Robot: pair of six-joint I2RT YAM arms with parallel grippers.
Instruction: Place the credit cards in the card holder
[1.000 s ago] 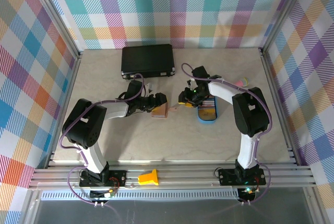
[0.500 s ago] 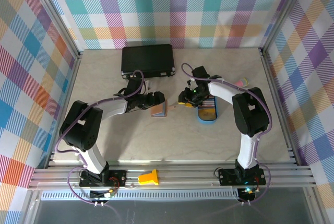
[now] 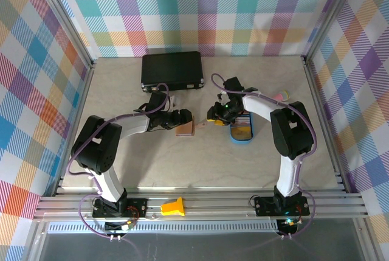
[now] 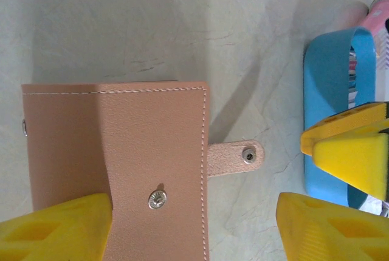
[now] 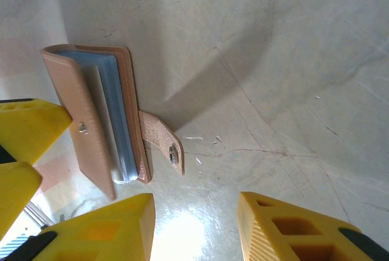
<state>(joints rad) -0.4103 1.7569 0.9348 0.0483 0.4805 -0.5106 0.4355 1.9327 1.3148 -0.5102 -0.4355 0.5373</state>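
Left claw [image 4: 194,212] has barely shifted, its jaws open astride the unsnapped card holder [image 4: 152,139], which stays mid-bench [image 3: 152,163]. Right claw [image 5: 196,203] hangs open and empty beside it. The credit cards [image 3: 242,131] remain in the blue tray [image 4: 328,90], so none is loaded yet.

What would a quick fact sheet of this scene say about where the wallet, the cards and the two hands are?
card holder: slightly ajar between both hands, strap unsnapped
credit cards: lying in the blue tray
left hand: open, one finger over the holder
right hand: open, empty, near the strap
black case: at the back, apart from the rest
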